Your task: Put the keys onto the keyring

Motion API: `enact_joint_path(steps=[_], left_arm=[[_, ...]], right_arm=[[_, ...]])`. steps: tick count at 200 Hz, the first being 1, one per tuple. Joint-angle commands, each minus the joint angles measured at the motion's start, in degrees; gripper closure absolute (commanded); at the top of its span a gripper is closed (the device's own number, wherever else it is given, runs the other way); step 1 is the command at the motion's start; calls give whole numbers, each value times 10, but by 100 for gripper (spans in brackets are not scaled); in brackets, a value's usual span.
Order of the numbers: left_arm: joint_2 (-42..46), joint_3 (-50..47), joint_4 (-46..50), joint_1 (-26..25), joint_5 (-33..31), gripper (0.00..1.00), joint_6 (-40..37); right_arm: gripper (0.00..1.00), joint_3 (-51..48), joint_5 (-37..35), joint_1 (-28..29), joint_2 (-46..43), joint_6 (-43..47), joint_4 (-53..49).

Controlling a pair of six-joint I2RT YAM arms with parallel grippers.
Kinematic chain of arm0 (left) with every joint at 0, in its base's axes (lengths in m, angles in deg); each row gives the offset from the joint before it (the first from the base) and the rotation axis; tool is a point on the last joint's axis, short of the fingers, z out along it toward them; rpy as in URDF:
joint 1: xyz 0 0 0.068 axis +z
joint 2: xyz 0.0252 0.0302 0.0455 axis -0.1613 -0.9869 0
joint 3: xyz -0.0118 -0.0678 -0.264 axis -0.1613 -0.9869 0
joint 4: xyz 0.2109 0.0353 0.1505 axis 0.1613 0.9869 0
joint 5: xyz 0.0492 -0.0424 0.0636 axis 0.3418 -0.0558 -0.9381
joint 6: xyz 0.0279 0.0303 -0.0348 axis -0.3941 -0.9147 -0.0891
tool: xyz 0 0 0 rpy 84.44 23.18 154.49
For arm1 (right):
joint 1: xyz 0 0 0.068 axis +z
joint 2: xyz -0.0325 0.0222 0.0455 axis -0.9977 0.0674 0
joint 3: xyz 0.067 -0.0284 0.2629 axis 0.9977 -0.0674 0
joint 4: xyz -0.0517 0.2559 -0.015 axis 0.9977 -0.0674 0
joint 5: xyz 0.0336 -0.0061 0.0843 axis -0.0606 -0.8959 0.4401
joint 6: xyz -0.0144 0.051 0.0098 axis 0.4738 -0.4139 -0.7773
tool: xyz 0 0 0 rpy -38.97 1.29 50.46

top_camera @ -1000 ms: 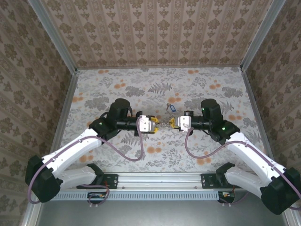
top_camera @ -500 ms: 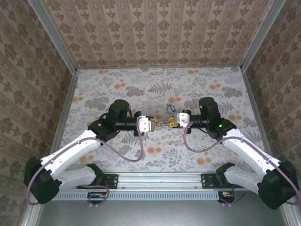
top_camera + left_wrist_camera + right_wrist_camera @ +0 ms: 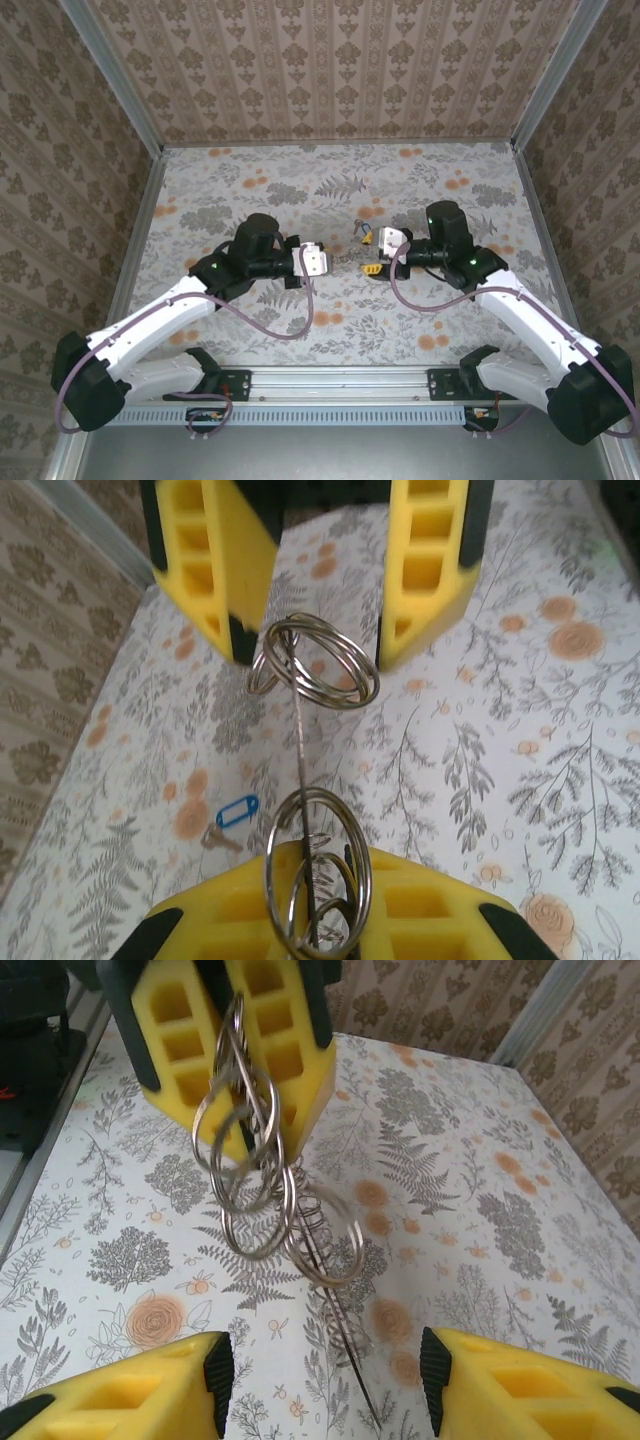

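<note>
Floral tabletop (image 3: 300,190), keyring (image 3: 250,1182) in left jaws, right jaws parted

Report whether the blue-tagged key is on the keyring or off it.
Off. The key lies on the table, apart from the keyring, which the left hand holds up.

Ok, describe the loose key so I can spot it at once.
On the floral table, in the left wrist view, look left of the metal rings. The blue-tagged key lies flat there: small, its oval tag bright blue, its metal part dull, the one blue thing among orange flower prints.
</note>
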Motion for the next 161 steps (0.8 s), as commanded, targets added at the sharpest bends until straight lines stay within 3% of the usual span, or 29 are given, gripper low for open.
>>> enact_joint_path(steps=[1,22,59,96,161], left_arm=[[-12,35,51,-11,-52,100,-31],[-27,52,87,-21,-79,100,-64],[-37,55,86,-29,-97,100,-88],[-45,62,83,-36,-103,100,-96],[-43,60,76,-40,-94,100,-104]], right_arm=[[46,67,-29,-3,0,-67,-93],[56,114,17,6,18,-79,-135],[74,153,28,36,51,-74,-193],[64,160,-35,80,63,-44,-227],[59,165,-162,113,78,-37,-234]])
